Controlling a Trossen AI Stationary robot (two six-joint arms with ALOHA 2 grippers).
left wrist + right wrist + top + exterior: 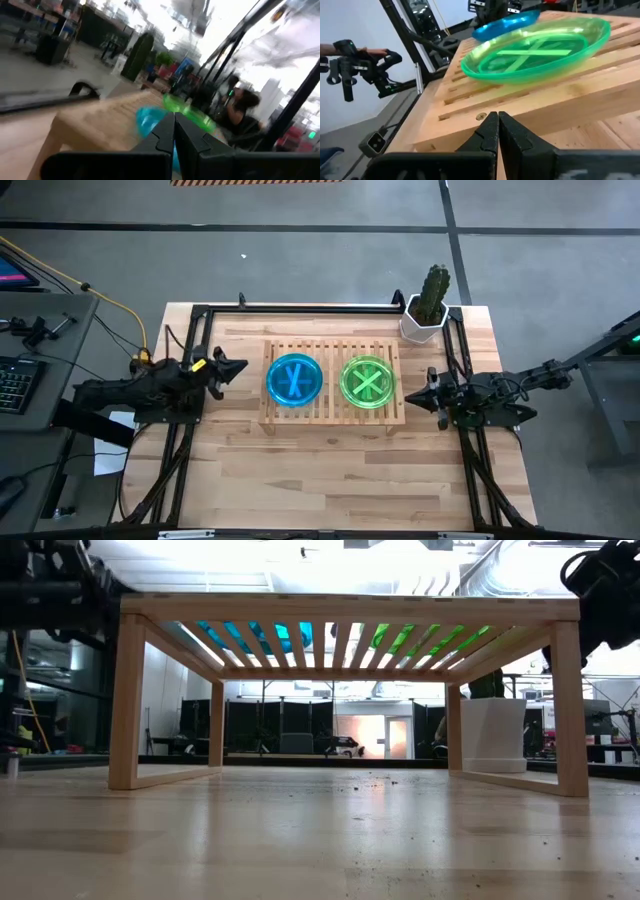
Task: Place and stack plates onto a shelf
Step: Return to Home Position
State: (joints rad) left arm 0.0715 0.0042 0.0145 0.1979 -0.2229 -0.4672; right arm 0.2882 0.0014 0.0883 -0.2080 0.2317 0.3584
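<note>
On the shelf (333,412), blue plates (294,380) and green plates (367,382) sit stacked side by side. The left gripper (240,367) and right gripper (408,394) flank it, closed on nothing (likely parked, stacking apparently done).

The blue plates (294,379) are seen as translucent cyan and the green plates (367,382) as translucent lime, each marked with a paler cross. The shelf (331,352) is of light wood, striped by its slats. The surface (330,470) is pale butcher-block in narrow staves, edged by a black frame (300,308). The left tool (174,120) and right tool (498,117) are black; a yellow mark (197,365) is carried behind the left one. A green cactus (434,290) is held in a white pot (420,323). The floor (300,240) is grey
</note>
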